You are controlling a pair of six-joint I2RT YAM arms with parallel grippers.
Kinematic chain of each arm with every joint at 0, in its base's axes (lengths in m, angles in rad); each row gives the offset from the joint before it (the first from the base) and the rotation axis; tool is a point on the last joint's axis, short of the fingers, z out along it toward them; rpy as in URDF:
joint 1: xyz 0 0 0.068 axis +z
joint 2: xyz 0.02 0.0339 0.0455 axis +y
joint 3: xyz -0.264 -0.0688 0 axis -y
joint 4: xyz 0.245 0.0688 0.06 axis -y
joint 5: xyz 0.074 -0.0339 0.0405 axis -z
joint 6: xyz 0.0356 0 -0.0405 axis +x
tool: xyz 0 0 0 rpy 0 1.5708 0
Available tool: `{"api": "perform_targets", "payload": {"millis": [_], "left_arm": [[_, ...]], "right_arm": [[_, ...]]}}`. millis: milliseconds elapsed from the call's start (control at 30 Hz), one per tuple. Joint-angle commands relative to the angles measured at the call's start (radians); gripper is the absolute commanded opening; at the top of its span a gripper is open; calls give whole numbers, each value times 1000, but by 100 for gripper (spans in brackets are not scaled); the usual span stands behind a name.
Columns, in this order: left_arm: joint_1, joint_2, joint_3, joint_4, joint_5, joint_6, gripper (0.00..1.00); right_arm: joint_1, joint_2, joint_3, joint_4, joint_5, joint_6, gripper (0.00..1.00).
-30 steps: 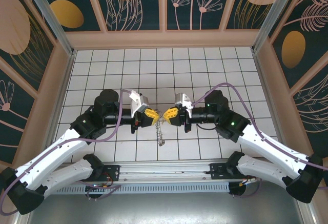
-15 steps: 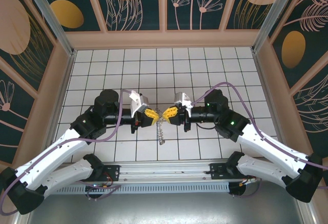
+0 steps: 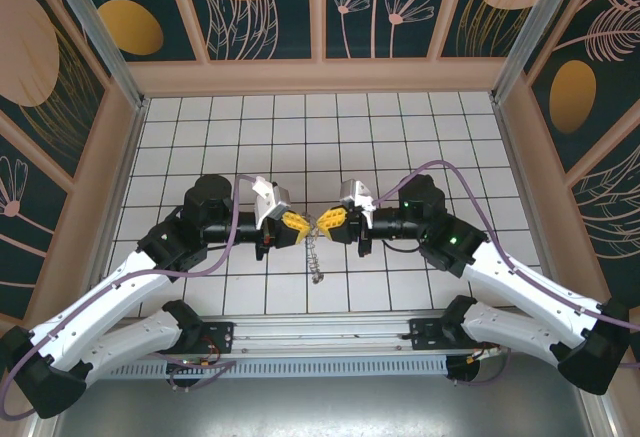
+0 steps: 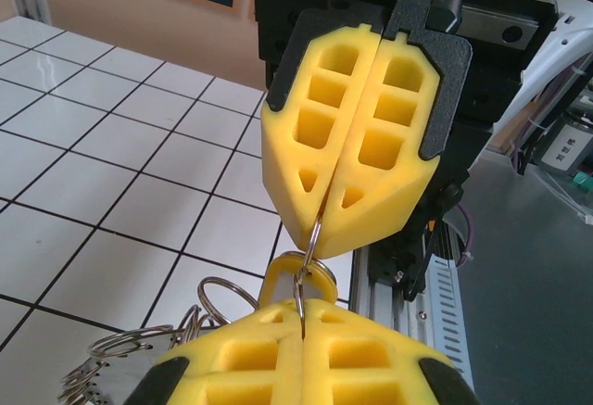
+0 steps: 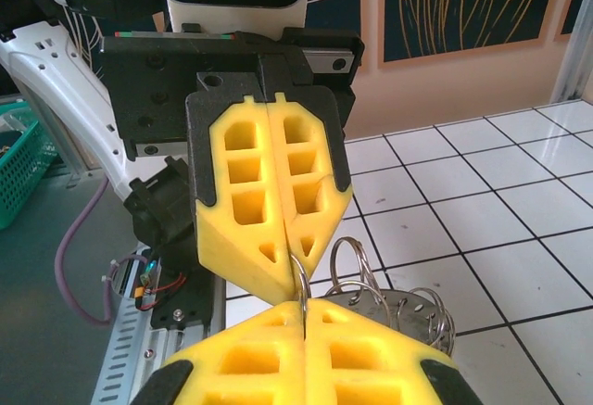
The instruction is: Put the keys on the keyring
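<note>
The keyring [image 4: 311, 246], a thin metal loop, is held edge-on in the air at the centre of the workspace, above the white tiled surface [image 3: 400, 137]. A cluster of smaller rings [image 4: 139, 348] hangs from it toward the near edge. The left tool [image 4: 301, 317] and right tool [image 5: 304, 317] meet tip to tip, each with yellow fingers closed flat, pinching the loop's wire from opposite sides.

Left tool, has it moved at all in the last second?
No. From above, the left tool sits over the same floor tiles as a second ago, its tip close to the right tool.
</note>
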Motion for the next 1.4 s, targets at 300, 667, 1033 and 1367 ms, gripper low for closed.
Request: {"api": "perform_targets", "payload": {"millis": [300, 667, 1033, 1367], "left_arm": [[2, -17, 31, 15, 19, 22, 0], [2, -18, 33, 11, 10, 21, 0], [2, -17, 40, 6, 12, 25, 0], [2, -2, 56, -26, 4, 45, 0]], "right_arm": [[1, -12, 27, 25, 31, 19, 0], [4, 0, 28, 28, -43, 31, 0], [4, 18, 35, 34, -54, 29, 0], [11, 40, 62, 29, -73, 24, 0]]}}
